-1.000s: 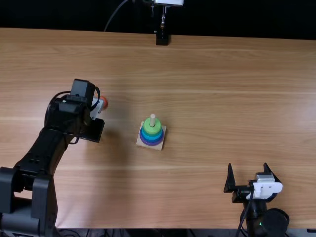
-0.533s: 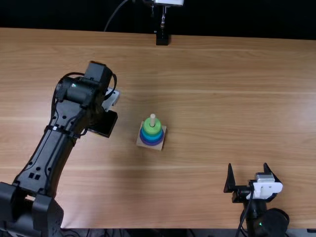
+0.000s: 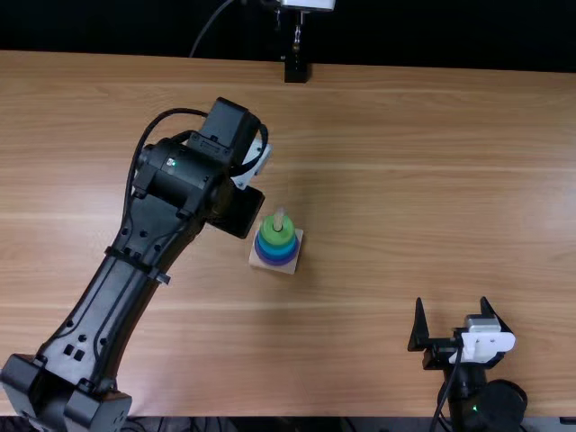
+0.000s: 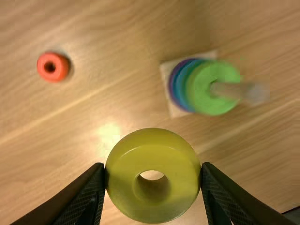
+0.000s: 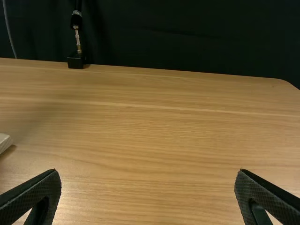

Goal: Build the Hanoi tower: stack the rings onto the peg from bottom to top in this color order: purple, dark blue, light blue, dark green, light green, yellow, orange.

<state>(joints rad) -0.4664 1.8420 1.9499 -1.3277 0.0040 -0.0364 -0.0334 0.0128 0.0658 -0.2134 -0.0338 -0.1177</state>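
In the top view my left gripper [image 3: 236,212] hangs beside the peg base [image 3: 286,267], up and left of it. The left wrist view has my left gripper [image 4: 153,176] shut on the yellow ring [image 4: 125,159], above the table. Green, blue and purple rings are stacked on the peg [image 4: 229,91], a green ring [image 4: 206,101] uppermost. Apart from them, the orange ring [image 4: 53,66] lies on the table. At the near right, my right gripper [image 3: 457,328] is open; in the right wrist view my right gripper [image 5: 147,180] has nothing between its fingers.
A black stand [image 3: 295,68] is at the table's far edge, with a cable beside it. The wooden table [image 3: 387,180] extends between the ring stack and the right arm. In the right wrist view a corner of the peg base [image 5: 4,141] appears.
My left arm has moved right across the table toward the peg and now hangs beside the stack. The right arm and the stacked rings have stayed still.
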